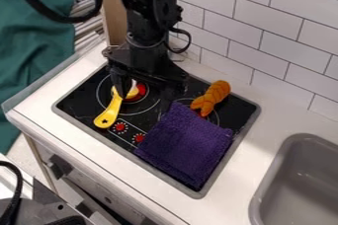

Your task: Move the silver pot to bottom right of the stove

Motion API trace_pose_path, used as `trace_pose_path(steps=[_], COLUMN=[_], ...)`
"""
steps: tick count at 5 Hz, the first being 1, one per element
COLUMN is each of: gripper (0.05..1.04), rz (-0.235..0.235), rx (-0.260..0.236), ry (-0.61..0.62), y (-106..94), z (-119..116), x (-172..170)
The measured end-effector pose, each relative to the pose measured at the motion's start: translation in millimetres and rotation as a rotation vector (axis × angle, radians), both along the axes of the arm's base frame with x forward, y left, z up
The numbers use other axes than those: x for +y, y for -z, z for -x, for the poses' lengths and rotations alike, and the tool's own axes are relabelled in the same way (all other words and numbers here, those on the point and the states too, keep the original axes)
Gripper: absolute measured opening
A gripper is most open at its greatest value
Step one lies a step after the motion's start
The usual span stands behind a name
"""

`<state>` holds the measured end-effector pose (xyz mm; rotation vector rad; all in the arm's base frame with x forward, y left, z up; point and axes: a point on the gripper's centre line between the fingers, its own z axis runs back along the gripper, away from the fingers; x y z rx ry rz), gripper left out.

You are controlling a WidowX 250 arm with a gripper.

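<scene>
The black gripper (146, 89) hangs low over the upper left part of the black stove top (80, 105), its two fingers spread apart. Between and just below them lies a small item with white and yellow parts (137, 92), partly hidden by the gripper. A yellow handle (111, 111) extends from there toward the stove's front left edge. I cannot make out a silver pot among these things.
A folded purple cloth (185, 145) covers the lower right of the stove, beside an orange braided toy (212, 97). A grey sink (300, 184) is at the right, and a white tiled wall (277, 36) stands behind.
</scene>
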<state>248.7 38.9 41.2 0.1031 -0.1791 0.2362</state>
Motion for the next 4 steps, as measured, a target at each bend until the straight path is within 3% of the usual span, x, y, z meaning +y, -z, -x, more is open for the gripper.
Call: trace_pose_path(steps=[1,2,3,4], gripper=[1.001,1.001,1.001,1.001], rz=[0.008,0.028,0.016,0.018], rx=[0.029,0.03,0.02,-0.023], ry=[0.0,0.035,0.067,0.096], y=[6.9,10.3,10.3,0.3], z=[3,-14,-33,-51], x=[-1,-3,-1,2])
